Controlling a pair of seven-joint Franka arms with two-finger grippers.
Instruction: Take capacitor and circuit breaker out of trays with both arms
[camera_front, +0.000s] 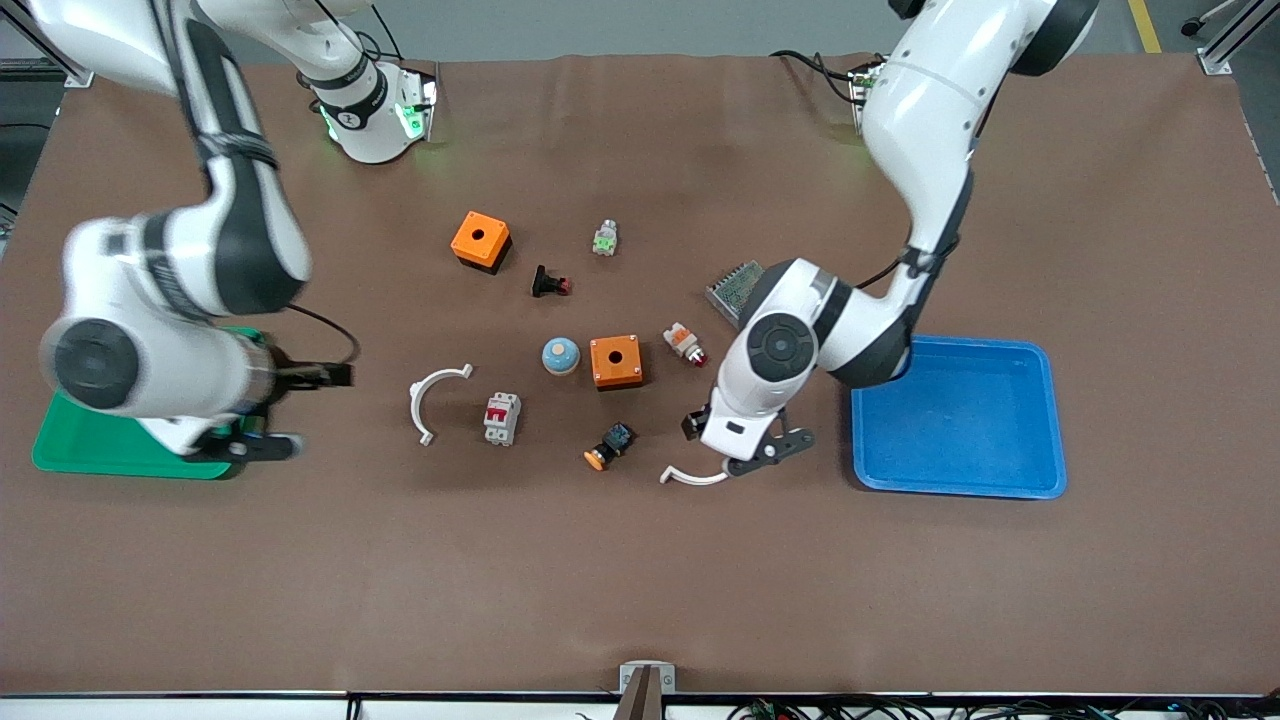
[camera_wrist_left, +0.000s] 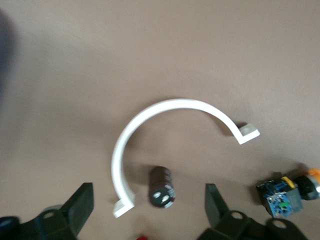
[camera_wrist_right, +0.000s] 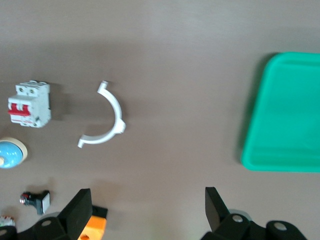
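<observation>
Left wrist view shows the left gripper (camera_wrist_left: 147, 210) spread wide, the capacitor (camera_wrist_left: 161, 186) lying loose on the table low in the frame between its fingers, inside a white clamp (camera_wrist_left: 150, 130); lifting carelessly could roll it. The right gripper (camera_front: 262, 410), also apart, hovers by the green tray (camera_front: 90, 445); the circuit breaker (camera_front: 502, 417) rests mid-table

Left gripper (camera_front: 760, 455) jaws wide, low over table between blue tray (camera_front: 955, 480) and parts cluster. Capacitor (camera_wrist_left: 162, 186) lies on cloth between fingers, white curved clip (camera_wrist_left: 150, 131) wraps around it, one clip end just beside it. Blue-orange button (camera_front: 608, 446) near, toward right arm's end.

Right gripper (camera_front: 250, 440) jaws wide, over green tray (camera_front: 70, 440) edge. Bare cloth between tray and second white clip (camera_front: 432, 400). Circuit breaker (camera_front: 502, 417) just beside that clip, blue dome (camera_front: 560, 355) and orange box (camera_front: 616, 361) close by.

Strip nearest front camera bare.
</observation>
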